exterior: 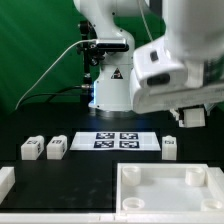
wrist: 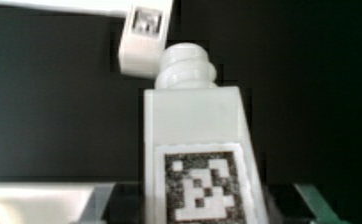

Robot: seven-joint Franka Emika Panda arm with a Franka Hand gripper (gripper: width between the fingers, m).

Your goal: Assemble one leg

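My gripper (exterior: 186, 118) hangs above the table at the exterior view's right, over one small white leg (exterior: 169, 146). In the wrist view my gripper (wrist: 204, 205) is shut on another leg (wrist: 196, 125). This leg is a white block with a black-and-white tag facing the camera and a ribbed peg at its far end. It stands out lengthwise from between the dark fingers. Beyond its tip lies a further tagged leg (wrist: 142, 42) on the black table. Two more legs (exterior: 30, 148) (exterior: 56, 147) sit side by side at the exterior view's left.
The marker board (exterior: 117, 140) lies mid-table in front of the arm's base. The large white square tray-like part (exterior: 165, 190) with a raised rim fills the front right. A white piece (exterior: 5, 181) shows at the front left edge.
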